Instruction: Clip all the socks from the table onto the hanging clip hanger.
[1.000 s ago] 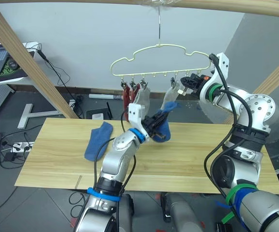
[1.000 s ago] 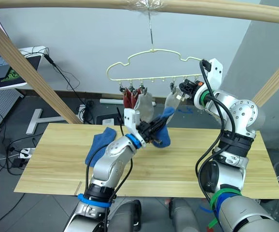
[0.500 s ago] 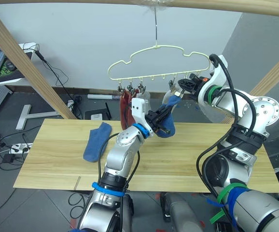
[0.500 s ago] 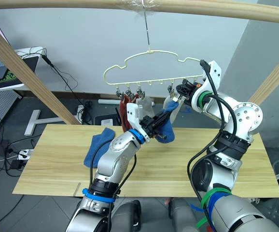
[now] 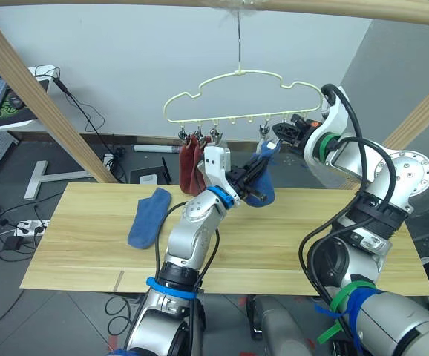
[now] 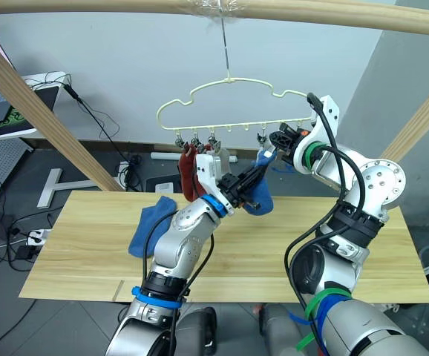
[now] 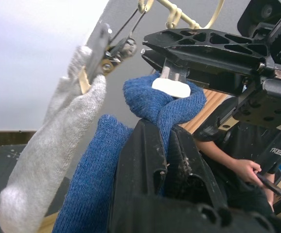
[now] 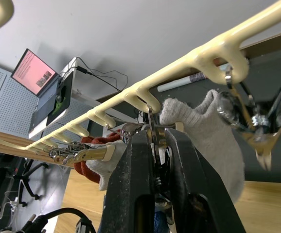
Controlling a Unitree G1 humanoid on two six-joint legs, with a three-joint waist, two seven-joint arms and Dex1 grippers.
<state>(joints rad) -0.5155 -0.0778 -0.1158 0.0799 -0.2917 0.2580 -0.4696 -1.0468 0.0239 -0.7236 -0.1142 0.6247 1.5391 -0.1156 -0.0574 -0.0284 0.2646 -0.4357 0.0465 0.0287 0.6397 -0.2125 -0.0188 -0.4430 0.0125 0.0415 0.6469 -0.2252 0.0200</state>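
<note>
Mid-clipping: left gripper [image 7: 162, 145] closed on soft blue ankle sock [image 5: 260, 185], lifted to a clip of pale-yellow wavy wire hanger [image 5: 240, 96]; right gripper [image 8: 155, 145] pinching that small metal clip [image 8: 151, 130]. Next, probably: feeding the cuff into the clip, then letting go. 1 more blue sock [image 5: 145, 217] lying near the left edge of the light wooden plank table [image 5: 289, 245].

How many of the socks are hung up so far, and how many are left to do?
Four look done: two rust red socks and two grey socks hang from the clip hanger. In hand: the left gripper lifts a blue sock to a clip that the right gripper pinches. Left: a second blue sock lying on the table.
</note>
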